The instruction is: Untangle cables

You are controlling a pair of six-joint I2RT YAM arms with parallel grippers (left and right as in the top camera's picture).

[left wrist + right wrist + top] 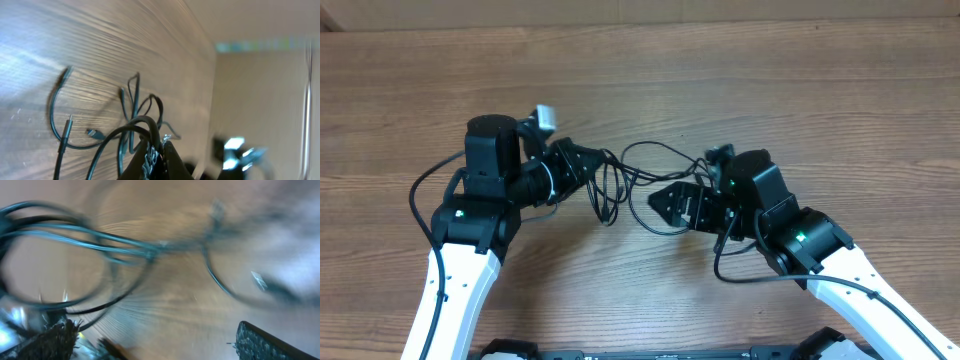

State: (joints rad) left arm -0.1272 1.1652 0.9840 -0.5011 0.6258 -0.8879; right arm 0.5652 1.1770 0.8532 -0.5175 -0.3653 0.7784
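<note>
Pinching the cables [142,119], left gripper [161,147] hovers above tabletop.

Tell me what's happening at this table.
Two robot arms are working on a tangle of thin black cables on the wooden table. The left gripper is shut on a few strands, holding them up off the wood. The right gripper is open beside the loops, gripping nothing. The cables are not yet separated.

Two cables [620,185], left claw [590,168] and right claw [663,203], one table [820,100].
</note>
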